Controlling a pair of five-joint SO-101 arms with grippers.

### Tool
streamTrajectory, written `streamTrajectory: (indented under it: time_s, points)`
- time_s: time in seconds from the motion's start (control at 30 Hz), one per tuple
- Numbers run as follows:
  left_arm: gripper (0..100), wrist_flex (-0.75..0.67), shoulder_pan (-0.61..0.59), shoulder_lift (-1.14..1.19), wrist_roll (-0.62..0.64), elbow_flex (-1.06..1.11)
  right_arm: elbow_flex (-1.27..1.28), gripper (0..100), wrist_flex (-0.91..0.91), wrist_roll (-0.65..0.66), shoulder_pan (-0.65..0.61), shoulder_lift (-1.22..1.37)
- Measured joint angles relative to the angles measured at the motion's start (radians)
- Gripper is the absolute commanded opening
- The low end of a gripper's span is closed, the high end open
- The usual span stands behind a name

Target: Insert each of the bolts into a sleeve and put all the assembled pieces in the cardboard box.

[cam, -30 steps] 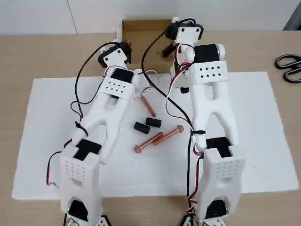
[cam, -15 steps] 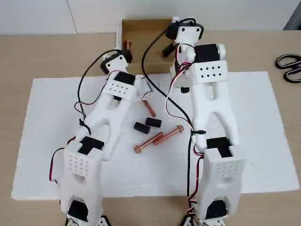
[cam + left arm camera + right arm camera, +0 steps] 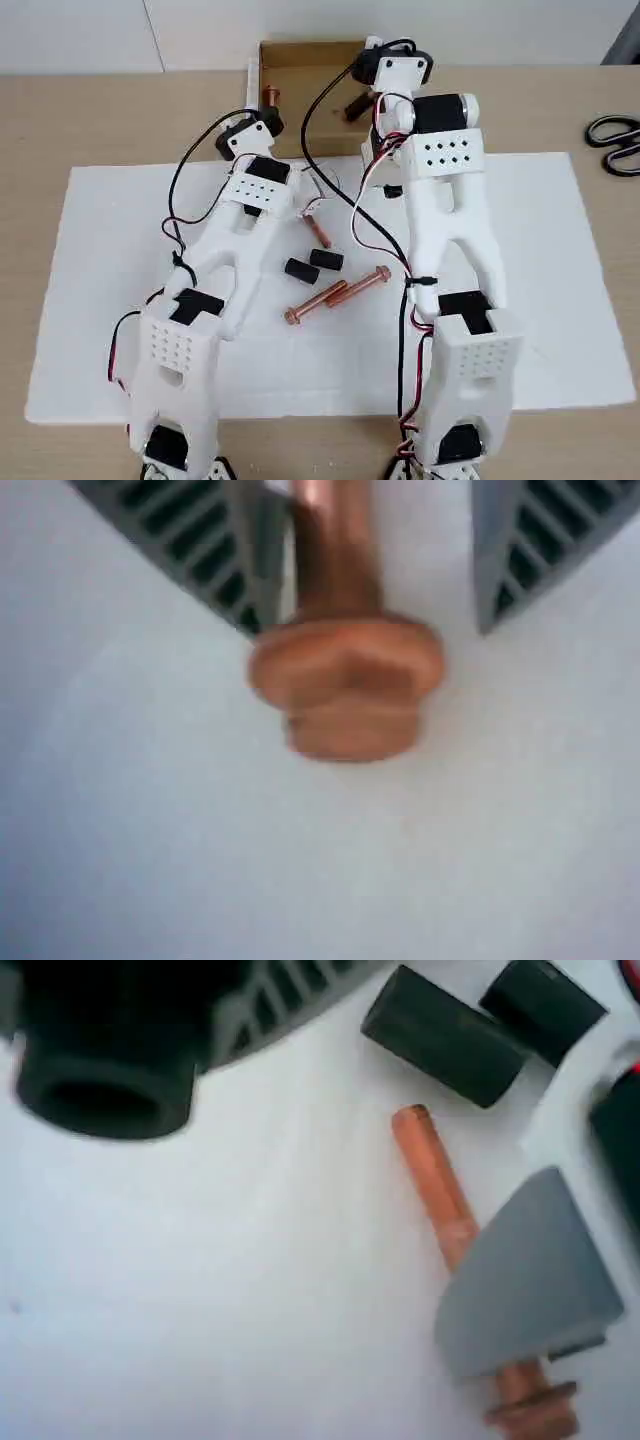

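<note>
Foam sheet (image 3: 110, 250) is open at frame left, far right and bottom centre, so passage there is easy. Centre lane is tight: loose bolts (image 3: 365, 283) and sleeves (image 3: 326, 259) lie between left arm (image 3: 235, 230) and right arm (image 3: 445, 190), with cables (image 3: 340, 197) draped across. At top centre both arm tips crowd the cardboard box (image 3: 300, 45); scissors (image 3: 612, 140) sit at right edge.
</note>
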Motion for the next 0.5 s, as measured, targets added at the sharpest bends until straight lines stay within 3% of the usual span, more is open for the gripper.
streamTrajectory:
  time_s: [0.5]
  points:
    - [1,-0.044,0.0,0.011,0.002,-0.075,0.0,0.4,0.0,0.0,0.0,0.0]
